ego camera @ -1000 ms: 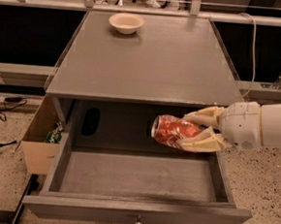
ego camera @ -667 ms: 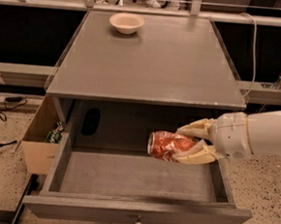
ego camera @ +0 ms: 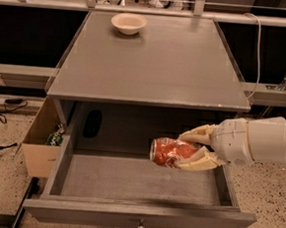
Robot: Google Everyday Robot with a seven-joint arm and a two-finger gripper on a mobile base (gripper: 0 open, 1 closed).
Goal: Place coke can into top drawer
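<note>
The coke can (ego camera: pixel 169 152) is red-orange and dented. It lies on its side in my gripper (ego camera: pixel 188 149), silvery end pointing left. The gripper reaches in from the right on a white arm, its cream fingers (ego camera: pixel 196 163) shut on the can above and below. It holds the can over the right half of the top drawer (ego camera: pixel 128 181), well above the drawer floor. The drawer is pulled out wide from the grey cabinet (ego camera: pixel 152 57). Its small metal knob (ego camera: pixel 139 227) shows on the front panel. The drawer floor is bare but for a dark oval thing at the back left.
A cream bowl (ego camera: pixel 129 23) stands at the back left of the cabinet top. A brown cardboard box (ego camera: pixel 40 145) with a green item sits on the floor left of the drawer. Cables lie on the floor at the left. A dark shelf rail runs behind.
The gripper has carried the can down and to the left, deeper over the open drawer. The can stays held on its side.
</note>
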